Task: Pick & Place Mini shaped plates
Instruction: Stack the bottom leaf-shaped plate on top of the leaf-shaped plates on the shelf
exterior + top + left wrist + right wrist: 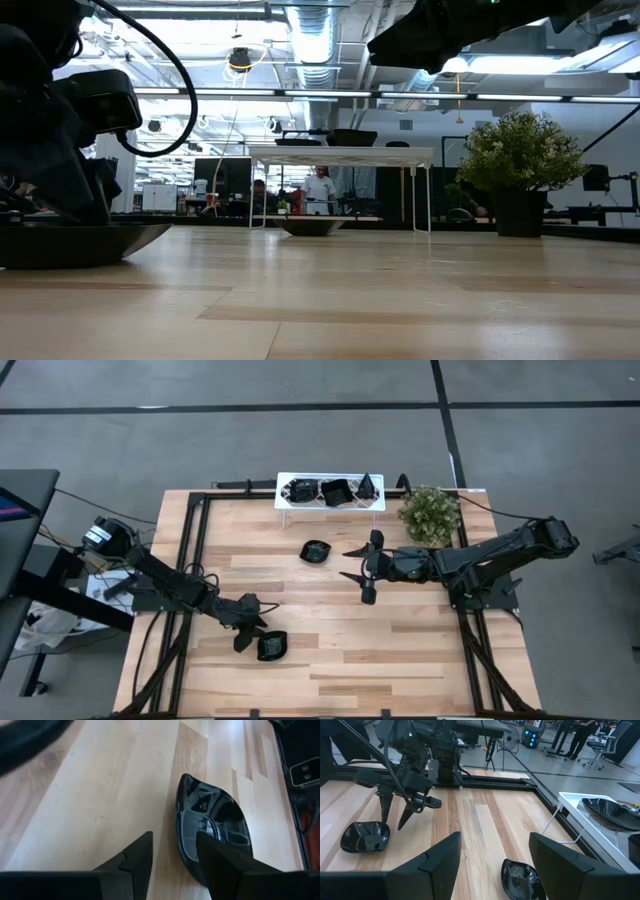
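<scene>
As jaws gape — plate (212,827) just beside left gripper (172,857).

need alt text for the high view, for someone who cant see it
Two dark robot arms work over a wooden table: the left gripper, jaws open, beside a black mini plate, the right gripper, also open, near another plate. A white tray holds three more.

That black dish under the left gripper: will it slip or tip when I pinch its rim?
Probably slippery: the black dish is glossy and mirrors the lights. It looks rigid, so it shouldn't flex. Its shallow curved underside may rock if the left gripper presses one edge.
</scene>
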`<control>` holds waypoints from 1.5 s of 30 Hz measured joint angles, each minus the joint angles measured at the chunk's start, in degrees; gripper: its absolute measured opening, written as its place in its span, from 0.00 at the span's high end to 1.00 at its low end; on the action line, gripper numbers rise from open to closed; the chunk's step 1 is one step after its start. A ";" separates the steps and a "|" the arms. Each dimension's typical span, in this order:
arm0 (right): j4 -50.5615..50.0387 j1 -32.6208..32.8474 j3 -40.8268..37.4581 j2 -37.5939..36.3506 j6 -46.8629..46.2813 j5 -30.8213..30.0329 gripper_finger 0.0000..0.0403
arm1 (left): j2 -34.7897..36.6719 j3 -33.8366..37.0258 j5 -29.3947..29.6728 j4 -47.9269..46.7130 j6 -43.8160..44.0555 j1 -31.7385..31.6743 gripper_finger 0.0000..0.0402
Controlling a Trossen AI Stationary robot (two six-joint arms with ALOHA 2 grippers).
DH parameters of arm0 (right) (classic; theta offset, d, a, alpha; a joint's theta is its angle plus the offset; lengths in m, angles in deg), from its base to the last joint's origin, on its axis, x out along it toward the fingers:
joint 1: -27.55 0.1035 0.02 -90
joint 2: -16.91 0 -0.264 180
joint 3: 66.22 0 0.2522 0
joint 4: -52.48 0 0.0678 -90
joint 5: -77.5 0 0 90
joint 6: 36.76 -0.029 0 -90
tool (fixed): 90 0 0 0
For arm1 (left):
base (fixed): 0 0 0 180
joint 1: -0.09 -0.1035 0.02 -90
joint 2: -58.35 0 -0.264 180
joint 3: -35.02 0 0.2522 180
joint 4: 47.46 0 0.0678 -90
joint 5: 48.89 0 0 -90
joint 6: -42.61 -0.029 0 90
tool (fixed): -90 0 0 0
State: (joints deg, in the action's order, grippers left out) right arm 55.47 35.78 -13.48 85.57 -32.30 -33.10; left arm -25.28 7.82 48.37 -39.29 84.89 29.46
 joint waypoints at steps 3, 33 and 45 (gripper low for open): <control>0.02 0.00 0.00 0.00 0.01 0.00 0.43 | 0.00 0.00 -0.25 0.03 0.05 0.06 0.62; 0.02 0.00 -0.02 0.00 0.01 0.00 0.43 | -4.99 -0.13 -0.38 3.92 3.27 0.87 0.62; 0.02 0.00 -0.02 0.00 0.01 0.00 0.43 | -5.01 -0.13 -0.44 4.96 7.62 1.79 0.62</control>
State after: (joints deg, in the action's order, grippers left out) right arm 55.49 35.78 -13.50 85.57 -32.29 -33.10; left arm -30.29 7.69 47.93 -34.33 92.51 31.25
